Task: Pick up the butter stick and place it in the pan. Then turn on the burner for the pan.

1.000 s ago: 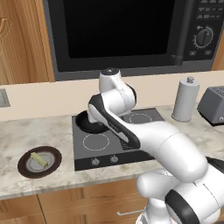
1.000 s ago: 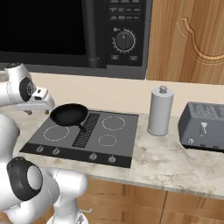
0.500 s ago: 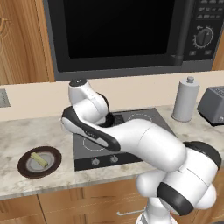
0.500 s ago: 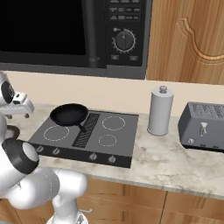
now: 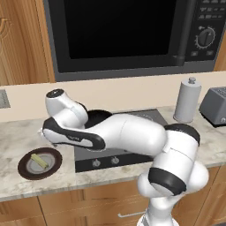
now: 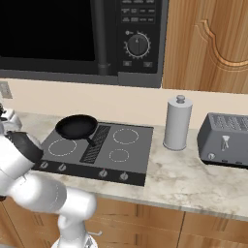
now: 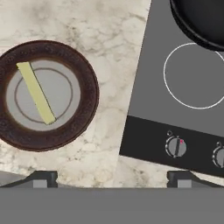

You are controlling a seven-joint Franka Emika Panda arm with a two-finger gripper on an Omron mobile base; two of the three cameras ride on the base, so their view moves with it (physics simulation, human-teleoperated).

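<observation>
Arm folded low and leftward; gripper (image 7: 112,177) pointing straight down above the counter between the plate (image 7: 87,92) and the cooktop, jaws fully apart, holding nothing

Pan (image 7: 199,19) cut by frame edge

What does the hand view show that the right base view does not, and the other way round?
Hand view: the butter stick lying on the dark brown plate, and the open gripper above the counter between plate and cooktop.

Right base view: the microwave, a grey canister and a toaster to the right of the cooktop.

Both: the cooktop, its knobs, the black pan and the marble counter.
</observation>
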